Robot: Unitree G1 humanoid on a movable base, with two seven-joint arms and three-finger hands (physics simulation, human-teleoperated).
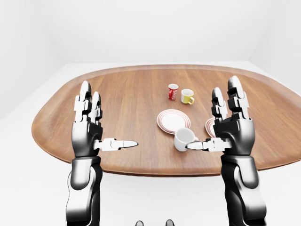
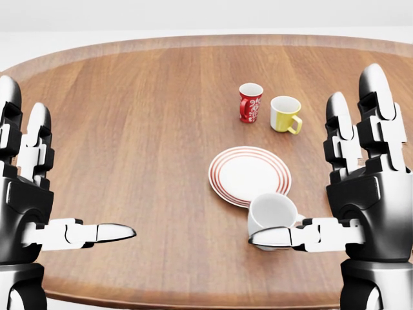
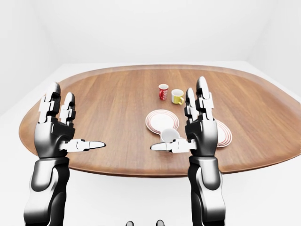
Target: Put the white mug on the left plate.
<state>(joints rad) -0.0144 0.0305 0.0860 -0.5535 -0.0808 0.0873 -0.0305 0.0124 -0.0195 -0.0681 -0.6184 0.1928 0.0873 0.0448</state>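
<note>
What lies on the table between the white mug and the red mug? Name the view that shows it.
The left plate lies between the white mug and the red mug, shown clearest in the head view.

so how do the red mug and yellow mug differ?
The red mug is red with a white pattern and looks slimmer; the yellow mug is plain yellow and squatter. The red mug stands left of the yellow mug in the head view. The yellow mug's handle points right; the red mug's points left. Both stand upright, white inside, beyond the left plate.
</note>
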